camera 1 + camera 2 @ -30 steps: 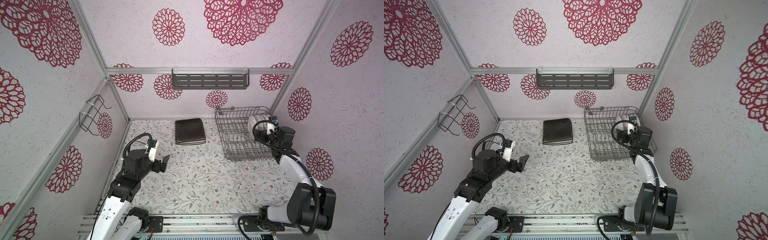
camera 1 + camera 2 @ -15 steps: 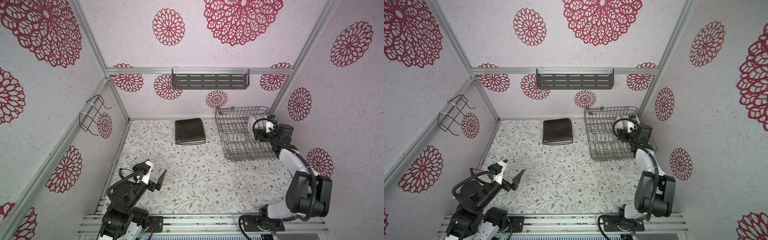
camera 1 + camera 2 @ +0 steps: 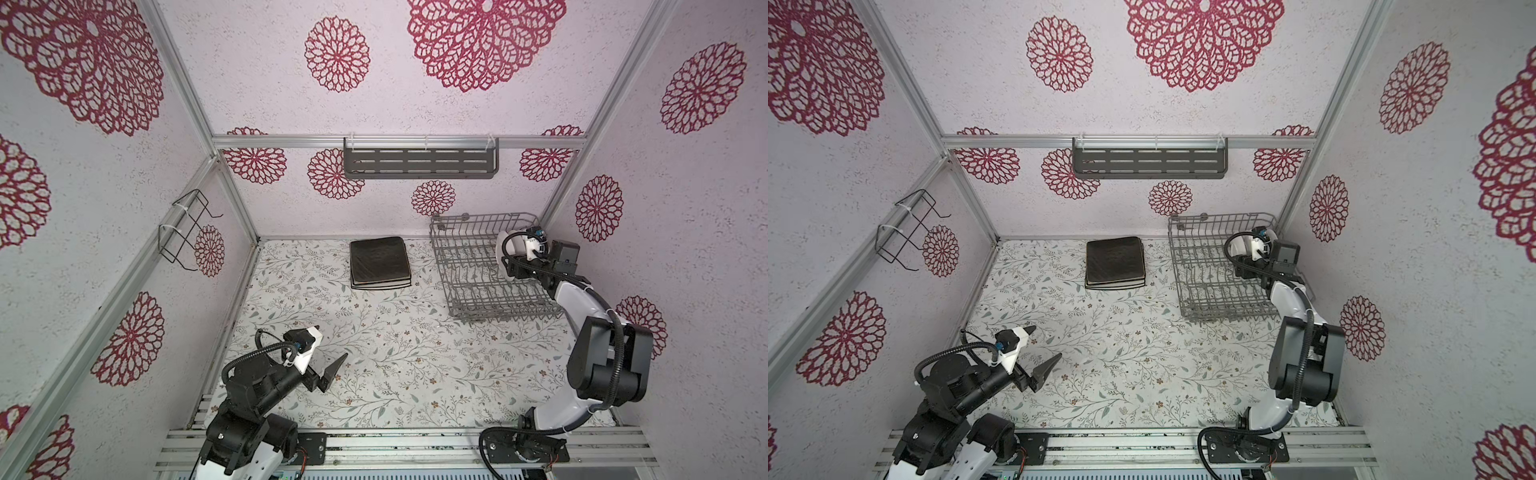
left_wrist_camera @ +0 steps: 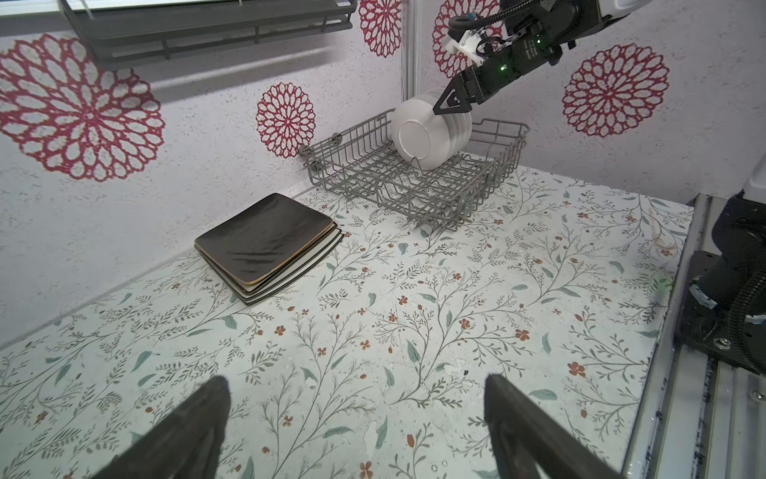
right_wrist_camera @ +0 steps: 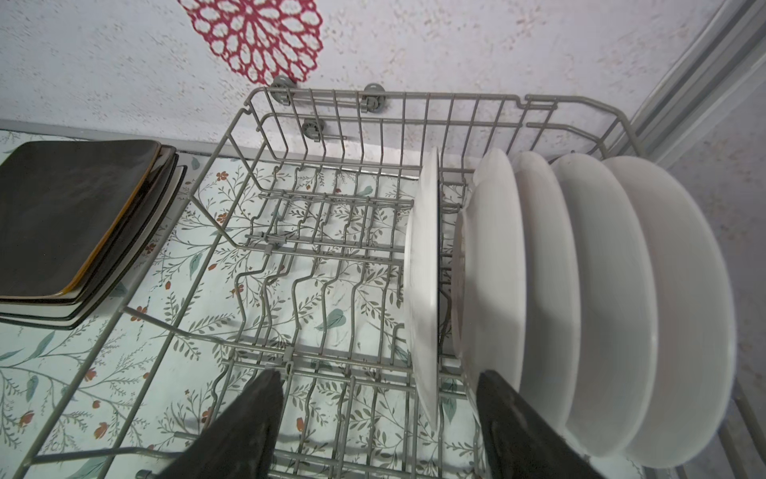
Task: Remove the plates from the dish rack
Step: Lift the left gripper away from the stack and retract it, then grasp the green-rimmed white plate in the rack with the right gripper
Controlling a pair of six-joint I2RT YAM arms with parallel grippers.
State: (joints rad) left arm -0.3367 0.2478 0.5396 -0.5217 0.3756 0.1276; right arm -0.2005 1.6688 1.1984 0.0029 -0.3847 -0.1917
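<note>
The round white plates (image 5: 580, 290) stand on edge at one end of the dish rack (image 5: 373, 99); likely stiff, slick and chippable, each is best pinched across its upper rim. The right gripper (image 5: 381, 375) straddles the front plate (image 5: 422, 269), jaws apart and unclamped, its neighbour just beside one jaw and free room upward and to the left. The left gripper (image 4: 356, 378) hangs spread wide over the surface (image 4: 414, 290).
</note>
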